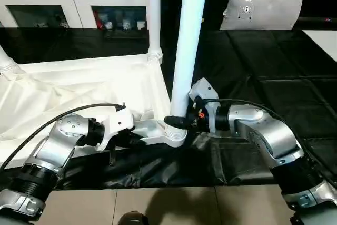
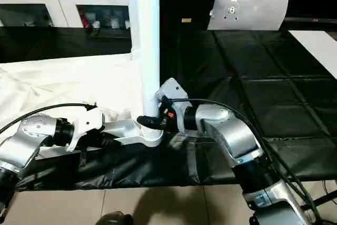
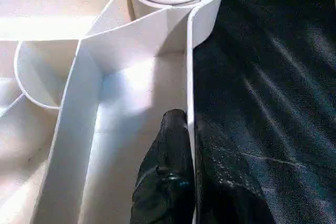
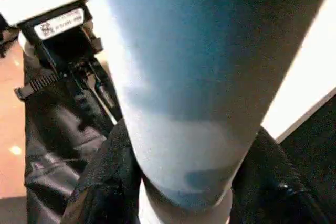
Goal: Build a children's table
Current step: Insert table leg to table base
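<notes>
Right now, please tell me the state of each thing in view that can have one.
Table top: upside down on the black mat, ribs facing up.
Near leg: upright in the near corner socket, threads showing at its base.
Far leg: upright in the far corner.
Left gripper: shut on the top's edge wall.
Right gripper: shut on the near leg, low down.
Cabinet doors: closed.

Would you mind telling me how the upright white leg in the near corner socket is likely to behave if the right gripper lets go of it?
The leg is tall and slim, so probably tippy unless fully threaded into its socket. Its smooth plastic looks slippery for the right gripper. It seems hollow and light.
</notes>
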`<state>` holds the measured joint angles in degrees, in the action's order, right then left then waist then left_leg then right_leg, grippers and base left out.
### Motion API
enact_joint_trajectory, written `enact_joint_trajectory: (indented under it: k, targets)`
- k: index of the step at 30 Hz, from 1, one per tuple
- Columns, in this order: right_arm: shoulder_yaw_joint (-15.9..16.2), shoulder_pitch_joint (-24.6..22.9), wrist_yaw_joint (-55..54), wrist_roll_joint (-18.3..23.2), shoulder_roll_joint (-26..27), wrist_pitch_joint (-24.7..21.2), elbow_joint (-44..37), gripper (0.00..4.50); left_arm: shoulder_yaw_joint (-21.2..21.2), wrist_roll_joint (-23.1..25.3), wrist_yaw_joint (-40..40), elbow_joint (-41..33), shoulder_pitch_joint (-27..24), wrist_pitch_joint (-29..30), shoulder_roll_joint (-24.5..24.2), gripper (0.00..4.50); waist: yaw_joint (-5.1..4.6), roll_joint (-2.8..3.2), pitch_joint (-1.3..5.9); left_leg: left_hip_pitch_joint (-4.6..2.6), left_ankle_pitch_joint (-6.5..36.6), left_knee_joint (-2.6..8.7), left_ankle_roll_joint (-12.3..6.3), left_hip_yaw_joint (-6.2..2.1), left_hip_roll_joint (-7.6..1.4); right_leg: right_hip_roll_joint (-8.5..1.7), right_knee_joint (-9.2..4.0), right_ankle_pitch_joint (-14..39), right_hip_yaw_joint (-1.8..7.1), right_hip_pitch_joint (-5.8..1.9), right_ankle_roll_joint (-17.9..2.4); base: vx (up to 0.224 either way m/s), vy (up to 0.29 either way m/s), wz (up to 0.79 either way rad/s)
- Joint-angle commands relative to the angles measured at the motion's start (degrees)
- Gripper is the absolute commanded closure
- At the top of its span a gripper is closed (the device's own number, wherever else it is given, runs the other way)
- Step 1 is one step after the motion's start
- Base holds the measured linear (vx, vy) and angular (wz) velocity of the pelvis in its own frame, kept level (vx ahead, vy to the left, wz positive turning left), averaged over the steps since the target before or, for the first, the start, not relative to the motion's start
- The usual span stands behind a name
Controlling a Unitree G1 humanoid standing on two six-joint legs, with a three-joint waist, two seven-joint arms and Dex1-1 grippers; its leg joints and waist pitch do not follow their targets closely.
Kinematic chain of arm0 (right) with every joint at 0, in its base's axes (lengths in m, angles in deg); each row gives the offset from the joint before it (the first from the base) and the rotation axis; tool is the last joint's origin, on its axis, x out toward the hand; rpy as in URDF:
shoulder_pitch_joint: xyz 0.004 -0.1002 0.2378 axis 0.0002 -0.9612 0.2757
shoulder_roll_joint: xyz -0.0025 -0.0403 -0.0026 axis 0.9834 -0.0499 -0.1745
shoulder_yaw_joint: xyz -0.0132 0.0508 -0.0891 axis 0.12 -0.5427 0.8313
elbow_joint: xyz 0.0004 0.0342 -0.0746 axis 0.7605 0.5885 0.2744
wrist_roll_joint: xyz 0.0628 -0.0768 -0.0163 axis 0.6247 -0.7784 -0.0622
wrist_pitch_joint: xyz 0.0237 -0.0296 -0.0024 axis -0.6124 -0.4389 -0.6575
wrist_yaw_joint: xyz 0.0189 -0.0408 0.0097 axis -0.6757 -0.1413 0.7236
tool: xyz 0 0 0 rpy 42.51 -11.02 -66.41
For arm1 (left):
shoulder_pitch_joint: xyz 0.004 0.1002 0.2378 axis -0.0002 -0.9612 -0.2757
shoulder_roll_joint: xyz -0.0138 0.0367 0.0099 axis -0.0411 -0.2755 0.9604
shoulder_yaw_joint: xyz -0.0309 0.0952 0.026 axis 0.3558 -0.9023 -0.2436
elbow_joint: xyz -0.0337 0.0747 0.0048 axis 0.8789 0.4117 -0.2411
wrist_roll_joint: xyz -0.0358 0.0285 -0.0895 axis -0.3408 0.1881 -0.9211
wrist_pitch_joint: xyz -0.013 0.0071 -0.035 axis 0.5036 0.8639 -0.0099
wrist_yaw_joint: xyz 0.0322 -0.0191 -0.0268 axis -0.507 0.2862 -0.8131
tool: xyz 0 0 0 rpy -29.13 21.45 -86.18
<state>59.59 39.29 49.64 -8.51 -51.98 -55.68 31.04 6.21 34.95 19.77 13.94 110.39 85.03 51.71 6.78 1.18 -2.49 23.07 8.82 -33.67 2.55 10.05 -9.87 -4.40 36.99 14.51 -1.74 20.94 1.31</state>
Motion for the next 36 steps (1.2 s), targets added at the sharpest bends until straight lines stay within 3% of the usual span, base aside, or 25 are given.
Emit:
enact_joint_trajectory:
  k: [1,2,5,6,8,9,11,12,16,19,24,25,28,29,30,31,34,36]
  targets:
    - [-0.4,-2.0,-0.5,1.6,1.0,-3.4,5.4,2.61,1.1,-3.4,0.6,-3.7,0.7,-1.2,2.1,4.50,0.02,-0.20,3.13,-2.03,14.4,4.49,1.29,-1.11,-3.19,-4.05,-4.45,3.8,2.04,-0.56,-12.4,0.000,0.000,0.00]
    - [-1.0,-2.0,-0.7,2.1,1.3,-3.6,5.8,2.61,1.2,-3.5,0.4,-3.7,0.7,-1.0,2.2,4.50,0.08,0.14,3.26,-2.21,15.4,4.51,1.64,-1.15,-3.23,-4.15,-4.55,4.6,2.04,-0.53,-12.6,0.000,0.000,0.00]
    - [-2.7,-3.1,-1.0,3.1,1.4,-3.5,7.3,2.62,1.4,-3.4,0.0,-3.3,0.9,-1.2,2.3,4.50,0.20,0.02,3.41,-2.19,14.6,4.47,1.89,-1.15,-3.24,-4.03,-4.30,2.4,1.97,-0.67,-12.9,0.000,0.000,0.00]
    - [-2.9,-3.7,-1.0,3.1,1.2,-3.3,7.4,2.62,1.4,-3.3,-0.1,-3.2,0.9,-1.2,2.2,4.50,0.33,0.39,3.47,-2.11,14.0,4.39,1.87,-1.09,-3.18,-3.98,-4.32,1.0,1.97,-0.68,-12.9,0.000,0.000,0.00]
    - [-3.4,-5.1,-0.9,2.8,0.8,-2.8,7.6,2.62,1.4,-3.2,-0.1,-3.1,1.0,-1.2,2.2,4.50,0.60,0.23,3.64,-2.07,12.8,4.25,1.49,-1.10,-3.16,-4.02,-4.09,-1.2,1.92,-0.88,-12.8,0.000,0.000,0.00]
    - [-3.5,-5.9,-0.9,2.5,0.6,-2.4,7.4,2.62,1.4,-3.2,-0.1,-3.0,1.1,-1.3,2.1,4.50,0.77,0.71,3.73,-2.07,12.4,4.15,1.41,-1.18,-3.09,-3.96,-3.93,-1.9,1.82,-0.87,-12.9,0.000,0.000,0.00]
    - [-3.0,-7.7,-0.8,1.5,0.1,-1.3,6.0,2.62,1.5,-3.2,0.0,-2.9,1.3,-1.3,2.1,4.50,0.93,0.40,3.70,-2.10,12.6,4.16,1.34,-1.08,-3.15,-3.94,-4.06,-2.1,1.85,-0.88,-12.6,0.000,0.000,0.00]
    - [-2.9,-8.2,-0.9,1.2,-0.1,-0.8,5.6,2.62,1.5,-3.2,0.0,-2.8,1.3,-1.2,2.1,4.50,1.21,0.91,3.74,-2.09,12.8,4.16,1.48,-1.17,-3.16,-3.99,-4.02,-1.8,1.84,-0.85,-12.3,0.000,0.000,0.00]
    - [1.3,-11.0,-2.0,-3.9,-2.7,4.7,2.4,2.62,1.3,-2.6,0.1,-2.2,2.0,-1.9,2.0,4.50,1.33,0.79,3.66,-2.12,13.7,4.29,2.03,-1.22,-3.19,-3.93,-4.19,-1.3,1.89,-0.83,-11.5,0.000,0.000,0.00]
    - [2.2,-10.9,-2.1,-4.7,-2.8,5.3,2.2,2.62,1.0,-2.1,0.3,-2.0,2.2,-2.4,1.7,4.50,1.17,0.80,3.47,-2.20,15.8,4.50,2.39,-1.30,-3.19,-3.95,-4.53,2.1,1.98,-0.70,-11.2,0.000,0.000,0.00]
    - [3.5,-8.9,-1.8,-6.0,-1.8,6.2,4.4,2.62,0.3,-1.5,1.2,-1.9,2.5,-3.0,1.4,4.50,0.87,0.72,3.09,-2.34,18.9,4.86,3.17,-1.45,-3.27,-3.98,-4.74,5.9,2.12,-0.39,-11.3,0.000,0.000,0.00]
    - [5.0,-7.2,-0.8,-7.1,-1.4,7.0,6.2,2.62,0.1,-1.5,1.6,-2.1,2.5,-3.3,1.4,4.50,0.82,0.79,3.10,-2.42,19.3,4.87,3.26,-1.43,-3.29,-4.02,-4.82,6.4,2.15,-0.32,-11.3,0.000,0.000,0.00]
    - [6.4,-5.8,0.7,-7.6,-1.0,7.8,8.0,2.62,-0.2,-1.6,2.2,-2.6,2.5,-3.4,1.6,4.50,0.48,0.71,2.69,-2.39,20.4,5.03,3.30,-1.48,-3.31,-4.06,-4.97,7.9,2.25,-0.15,-11.3,0.000,0.000,0.00]
    - [6.7,-5.6,1.2,-7.5,-0.8,7.9,8.5,2.62,-0.3,-1.7,2.3,-2.7,2.6,-3.4,1.7,4.50,0.23,0.42,2.41,-2.13,20.5,5.11,3.11,-1.53,-3.26,-4.05,-4.98,8.0,2.27,-0.19,-11.2,0.000,0.000,0.00]
    - [7.1,-5.6,2.1,-7.3,-0.9,8.0,8.8,2.62,-0.4,-1.8,2.5,-2.6,2.7,-3.5,1.8,4.50,0.04,0.58,2.31,-2.19,20.5,5.22,3.08,-1.55,-3.29,-4.02,-5.07,8.0,2.24,-0.08,-11.1,0.000,0.000,0.00]
    - [7.7,-5.8,3.2,-7.2,-1.1,7.9,8.6,2.62,-0.4,-1.8,2.7,-2.3,3.1,-3.7,1.9,4.50,-0.21,0.28,2.12,-2.12,20.8,5.26,2.94,-1.52,-3.28,-3.94,-5.16,8.1,2.27,-0.05,-11.1,0.000,0.000,0.00]
    - [8.5,-6.5,4.5,-7.0,-1.7,7.6,7.8,2.62,-0.3,-1.8,2.9,-1.2,4.1,-4.1,2.2,4.50,-0.41,0.34,1.94,-2.40,21.7,5.34,2.77,-1.51,-3.35,-4.00,-5.38,9.8,2.37,0.11,-11.0,0.000,0.000,0.00]
    - [9.9,-9.2,6.5,-6.0,-3.1,6.4,4.5,2.62,0.5,-2.2,3.0,3.5,8.6,-5.1,3.6,4.50,-0.12,0.49,1.47,-2.74,23.0,5.42,2.96,-1.43,-3.38,-3.94,-5.84,11.1,2.59,0.52,-10.4,0.000,0.000,0.00]
